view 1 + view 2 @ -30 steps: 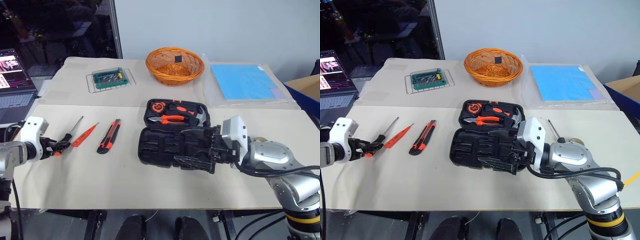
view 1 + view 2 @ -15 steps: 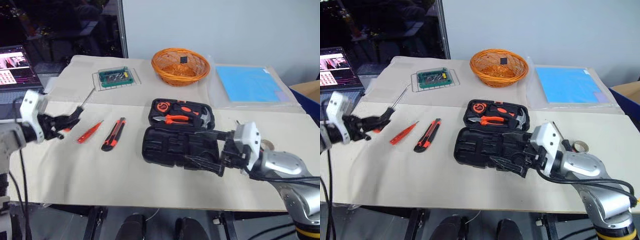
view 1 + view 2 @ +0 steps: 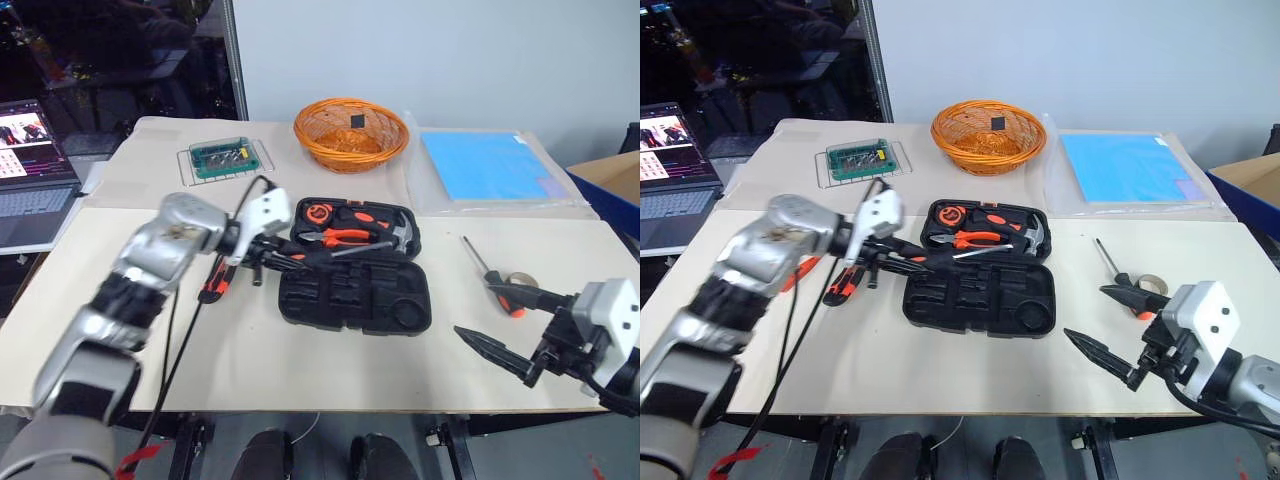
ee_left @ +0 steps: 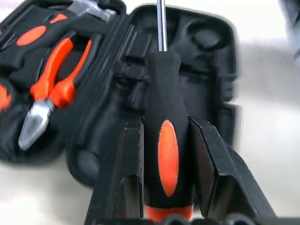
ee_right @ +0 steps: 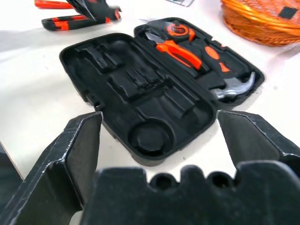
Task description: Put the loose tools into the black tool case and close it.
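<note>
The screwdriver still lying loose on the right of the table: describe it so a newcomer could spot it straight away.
Start at the open black tool case mid-table and look toward the robot's right, to the bare paper beside it. There lies the screwdriver, thin metal shaft pointing away from the robot and orange-and-black handle nearer, right next to the small greyish tape roll. Unlike the other black-and-orange screwdriver, clamped in the left claw over the case, this one lies free.

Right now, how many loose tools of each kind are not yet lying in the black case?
Screwdrivers: 3 (held screwdriver, orange screwdriver, right-side screwdriver)
Utility knife: 1
Tape roll: 1
Total: 5
</note>
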